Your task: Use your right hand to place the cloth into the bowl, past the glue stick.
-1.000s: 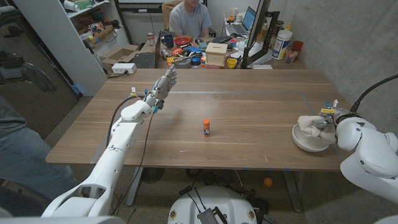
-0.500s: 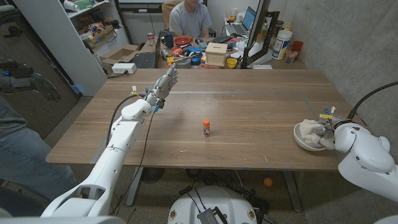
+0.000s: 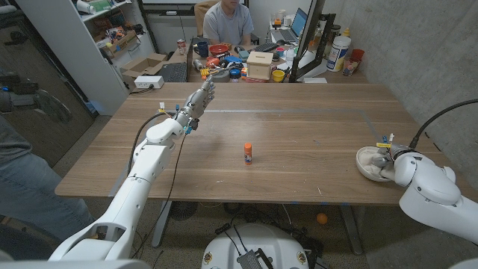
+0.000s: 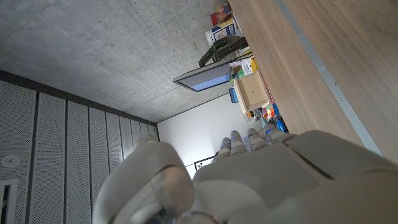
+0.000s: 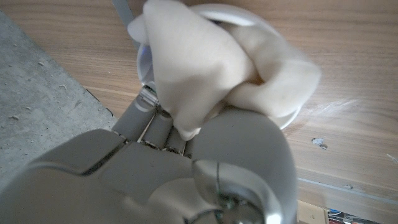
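The white bowl (image 3: 365,171) sits near the table's right edge. The cream cloth (image 3: 372,158) is bunched inside it. My right hand (image 3: 390,155) reaches into the bowl from the right, largely hidden behind its own wrist. In the right wrist view the cloth (image 5: 205,68) bulges over the bowl (image 5: 239,11), and my right hand (image 5: 186,168) holds it, fingers (image 5: 152,121) under it and thumb against its side. The small orange-capped glue stick (image 3: 248,153) stands upright mid-table, well left of the bowl. My left hand (image 3: 198,101) hovers over the far left of the table, fingers straight and empty.
Behind the table's far edge a person (image 3: 226,21) sits at a cluttered desk with boxes, bottles and a laptop. Another person's leg (image 3: 30,187) shows at the left. A concrete wall runs close along the table's right side. In the left wrist view my left hand (image 4: 261,180) points along the table.
My right arm has drawn back and down, lowering the hand and cloth deeper into the bowl. The left arm and glue stick have not moved.
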`<state>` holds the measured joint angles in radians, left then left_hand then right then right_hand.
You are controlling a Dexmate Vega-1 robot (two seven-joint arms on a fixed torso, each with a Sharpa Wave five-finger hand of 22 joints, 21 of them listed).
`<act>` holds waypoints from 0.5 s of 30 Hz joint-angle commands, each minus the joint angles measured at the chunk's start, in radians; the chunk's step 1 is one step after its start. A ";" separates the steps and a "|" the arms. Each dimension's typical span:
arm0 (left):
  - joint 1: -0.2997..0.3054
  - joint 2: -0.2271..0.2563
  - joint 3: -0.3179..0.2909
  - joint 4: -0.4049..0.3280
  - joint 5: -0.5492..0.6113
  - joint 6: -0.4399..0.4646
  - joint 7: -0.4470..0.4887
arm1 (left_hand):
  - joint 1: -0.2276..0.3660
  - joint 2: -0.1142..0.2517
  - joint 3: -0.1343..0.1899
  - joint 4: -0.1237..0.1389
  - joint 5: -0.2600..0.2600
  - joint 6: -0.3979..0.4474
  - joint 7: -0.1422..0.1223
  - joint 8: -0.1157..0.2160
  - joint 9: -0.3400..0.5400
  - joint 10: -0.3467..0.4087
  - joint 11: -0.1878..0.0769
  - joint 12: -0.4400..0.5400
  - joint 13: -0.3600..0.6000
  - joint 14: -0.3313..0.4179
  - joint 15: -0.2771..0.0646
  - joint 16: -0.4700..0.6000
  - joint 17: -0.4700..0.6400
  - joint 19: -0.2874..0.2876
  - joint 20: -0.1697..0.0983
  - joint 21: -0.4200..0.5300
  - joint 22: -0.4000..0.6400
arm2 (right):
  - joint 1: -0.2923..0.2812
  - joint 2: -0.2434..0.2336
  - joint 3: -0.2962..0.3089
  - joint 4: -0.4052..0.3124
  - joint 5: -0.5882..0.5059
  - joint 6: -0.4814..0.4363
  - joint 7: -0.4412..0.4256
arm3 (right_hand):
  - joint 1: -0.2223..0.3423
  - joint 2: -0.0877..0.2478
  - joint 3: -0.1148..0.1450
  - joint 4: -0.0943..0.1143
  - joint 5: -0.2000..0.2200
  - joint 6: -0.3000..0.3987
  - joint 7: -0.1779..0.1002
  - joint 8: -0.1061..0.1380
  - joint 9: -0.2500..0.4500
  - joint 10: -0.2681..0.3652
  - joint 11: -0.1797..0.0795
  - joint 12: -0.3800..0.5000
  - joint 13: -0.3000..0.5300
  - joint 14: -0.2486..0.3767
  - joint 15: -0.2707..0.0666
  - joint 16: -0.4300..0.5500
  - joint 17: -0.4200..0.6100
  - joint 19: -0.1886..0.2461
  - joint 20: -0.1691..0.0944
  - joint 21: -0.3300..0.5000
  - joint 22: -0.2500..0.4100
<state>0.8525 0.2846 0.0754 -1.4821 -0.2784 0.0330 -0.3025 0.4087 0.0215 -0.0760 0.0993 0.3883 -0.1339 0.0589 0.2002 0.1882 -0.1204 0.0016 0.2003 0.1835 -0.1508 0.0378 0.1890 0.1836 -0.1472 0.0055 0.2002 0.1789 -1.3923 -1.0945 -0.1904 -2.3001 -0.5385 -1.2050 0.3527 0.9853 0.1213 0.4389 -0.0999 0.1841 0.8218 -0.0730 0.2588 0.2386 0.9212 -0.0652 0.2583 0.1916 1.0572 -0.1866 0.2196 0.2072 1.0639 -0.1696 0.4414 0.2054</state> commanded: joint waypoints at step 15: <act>0.014 0.004 -0.001 -0.012 -0.020 -0.003 -0.014 | 0.005 0.012 -0.007 0.004 -0.002 0.008 -0.004 0.003 0.003 0.004 -0.001 0.005 0.005 0.003 -0.001 0.000 0.003 0.000 0.008 0.006 0.004 | 0.109 -0.165 -0.064 -0.151 0.207 -0.070 0.033 | -0.270 -0.157 -0.143 0.066 -0.003 -0.193 -0.081 -0.079 -0.015 -0.238 0.039 -0.060 0.018 -0.140 0.138 -0.038 -0.008 -0.026 0.122 -0.008 -0.017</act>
<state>0.8626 0.2872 0.0760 -1.4934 -0.2915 0.0335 -0.3104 0.4126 0.0254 -0.0762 0.0995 0.3883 -0.1300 0.0549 0.2002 0.1882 -0.1204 0.0016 0.2003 0.1835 -0.1509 0.0378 0.1890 0.1836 -0.1472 0.0055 0.2003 0.1788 -1.3426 -1.1895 -0.2176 -2.3764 -0.4004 -1.2452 0.3753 0.7340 -0.0242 0.3055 -0.0359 0.1770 0.6489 -0.1571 0.1808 0.2226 0.7091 -0.0422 0.2038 0.2078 0.9302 -0.0666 0.1846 0.1992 1.0317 -0.0599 0.4389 0.1861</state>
